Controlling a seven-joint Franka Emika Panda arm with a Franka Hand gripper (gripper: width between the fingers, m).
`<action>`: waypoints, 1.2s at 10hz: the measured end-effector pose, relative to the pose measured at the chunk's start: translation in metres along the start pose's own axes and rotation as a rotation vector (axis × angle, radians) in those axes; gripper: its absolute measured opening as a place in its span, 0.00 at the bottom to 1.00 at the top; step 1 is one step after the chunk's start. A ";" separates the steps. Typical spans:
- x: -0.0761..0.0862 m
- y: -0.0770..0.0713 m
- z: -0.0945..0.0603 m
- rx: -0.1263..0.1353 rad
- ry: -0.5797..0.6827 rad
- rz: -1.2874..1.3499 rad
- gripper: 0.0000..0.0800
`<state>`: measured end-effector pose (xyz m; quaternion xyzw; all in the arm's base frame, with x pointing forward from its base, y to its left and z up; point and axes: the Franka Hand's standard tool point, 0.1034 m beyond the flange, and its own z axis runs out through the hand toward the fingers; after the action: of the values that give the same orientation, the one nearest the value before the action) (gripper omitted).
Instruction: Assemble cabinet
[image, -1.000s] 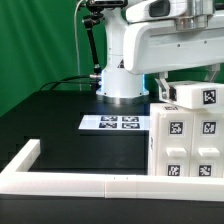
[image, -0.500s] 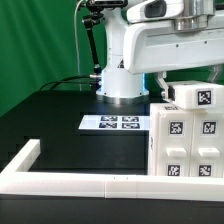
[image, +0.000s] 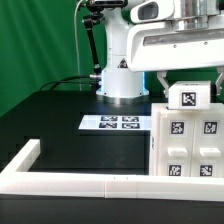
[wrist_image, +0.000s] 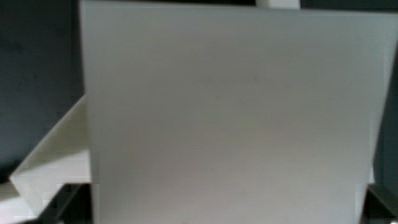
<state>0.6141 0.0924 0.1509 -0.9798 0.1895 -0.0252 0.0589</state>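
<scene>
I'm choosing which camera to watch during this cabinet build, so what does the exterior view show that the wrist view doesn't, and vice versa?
Only the exterior view shows the robot's white base, the marker board on the black table, the long low white wall, the green backdrop, and the tags on the cabinet. Only the wrist view shows one plain white panel up close, filling most of the picture, no tag visible on it. Both show white plastic against a dark background.

Ext. view: low, faces arm (image: 125, 60); wrist view: v. close on cabinet (image: 185, 140) (wrist_image: 231, 110), shared.
</scene>
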 end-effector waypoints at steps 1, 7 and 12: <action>-0.001 -0.002 0.001 0.003 0.006 0.099 0.70; -0.001 -0.006 0.001 0.011 0.007 0.467 0.70; -0.007 -0.015 0.000 0.076 0.034 0.968 0.70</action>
<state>0.6133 0.1086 0.1531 -0.7759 0.6232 -0.0177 0.0964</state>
